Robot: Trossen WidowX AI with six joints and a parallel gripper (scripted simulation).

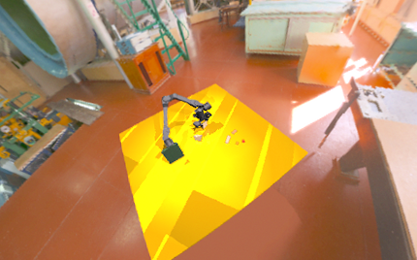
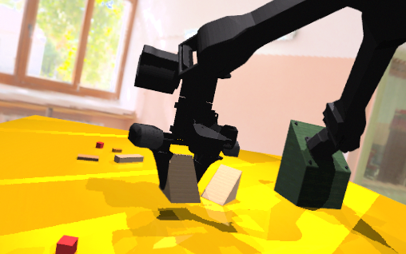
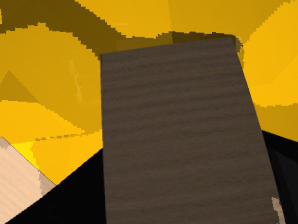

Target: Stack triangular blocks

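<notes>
One triangular block (image 2: 183, 181) (image 3: 182, 125), dark in shade, is held between the fingers of my gripper (image 2: 181, 177) (image 3: 177, 143), which is shut on it. Its wood-grained face fills the middle of the wrist view. In the exterior view it hangs a little above the table (image 2: 132, 236), with a shadow below it. The other triangular block (image 2: 224, 184) (image 3: 17, 187) (image 1: 198, 137) is pale and stands on the table, sloped face showing, just right of the held block in the exterior view. A finger hides part of the gap between them.
The arm's dark green base (image 2: 293, 172) (image 1: 173, 153) stands to the right of the pale block. A pale bar (image 2: 129, 159) (image 1: 227, 140), a flat brown piece (image 2: 88, 158), a small brown piece (image 2: 117, 150) and a red cube (image 2: 100, 144) lie farther off. Another red cube (image 2: 66, 244) is in the foreground.
</notes>
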